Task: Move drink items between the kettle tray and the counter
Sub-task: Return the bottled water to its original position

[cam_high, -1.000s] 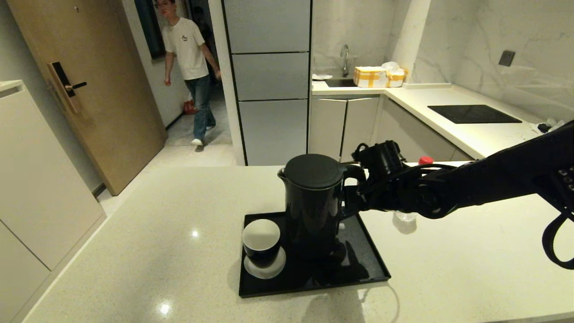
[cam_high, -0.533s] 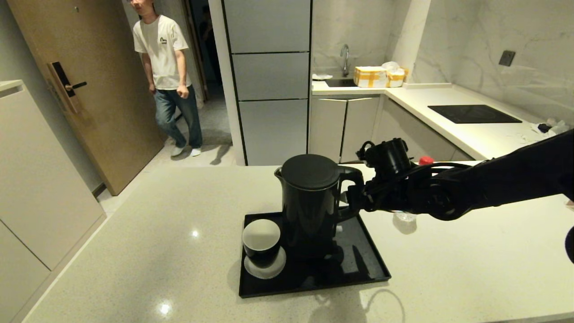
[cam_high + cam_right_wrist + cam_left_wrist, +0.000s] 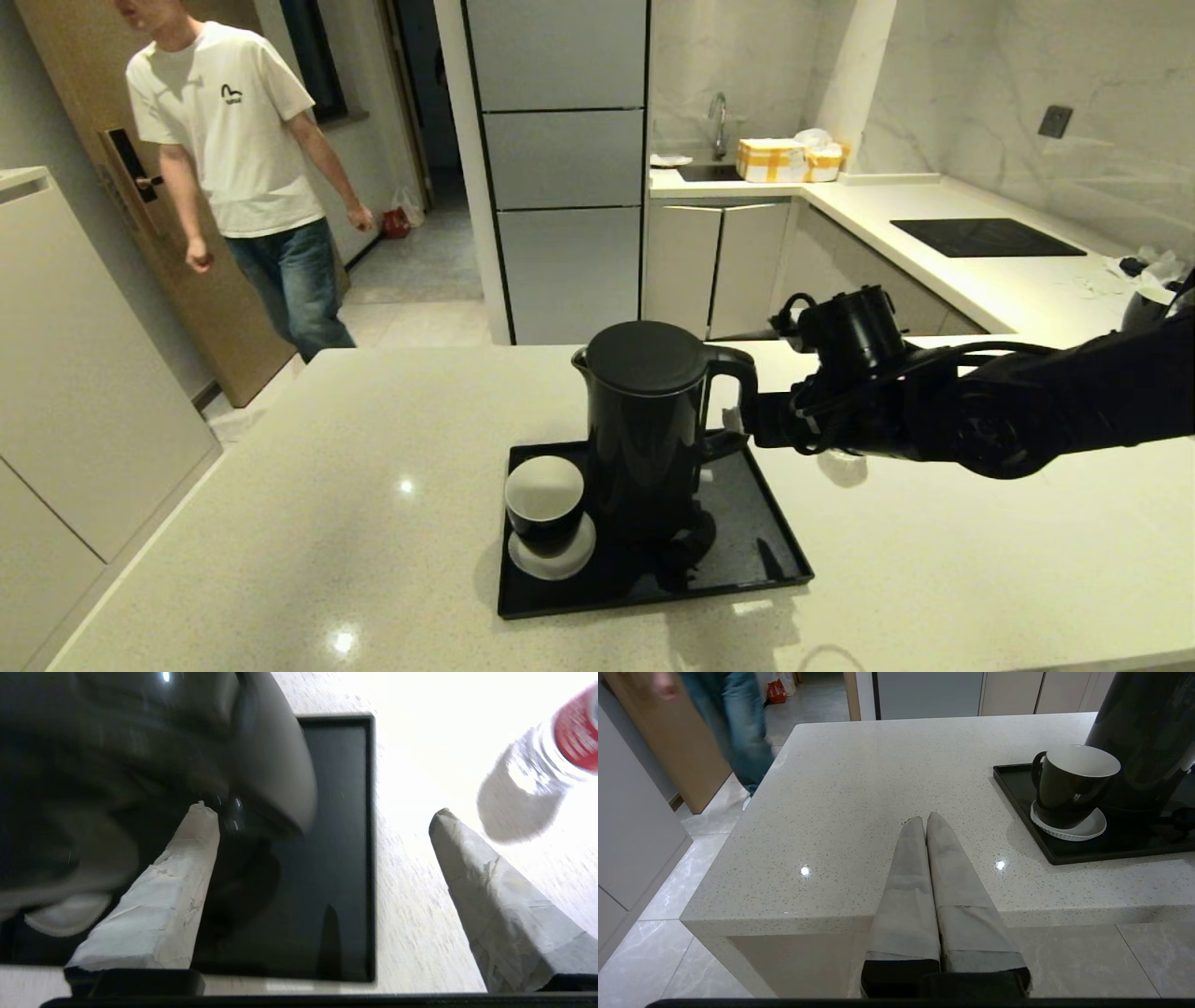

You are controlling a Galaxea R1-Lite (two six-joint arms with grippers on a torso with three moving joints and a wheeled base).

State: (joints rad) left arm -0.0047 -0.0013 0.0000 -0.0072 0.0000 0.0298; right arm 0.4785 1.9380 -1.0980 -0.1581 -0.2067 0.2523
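The electric kettle (image 3: 653, 429) is seen upright on the kettle tray (image 3: 766, 551), its loop handle turned toward the right gripper (image 3: 322, 812), whose fingers are spread wide just beside that handle. The water bottle (image 3: 556, 746) stands on the counter (image 3: 934, 560) beyond. Compared with a second ago, the gripper has been drawn back from the kettle. The left gripper (image 3: 926, 820) is parked, fingers pressed together, well away from the kettle.

Kettle (image 3: 649, 425) stands on tray (image 3: 780, 551), tray on counter (image 3: 280, 523). Cup (image 3: 544, 504) on saucer (image 3: 553, 558), on tray just left of kettle. Water bottle (image 3: 551, 751) on counter right of kettle, off tray.
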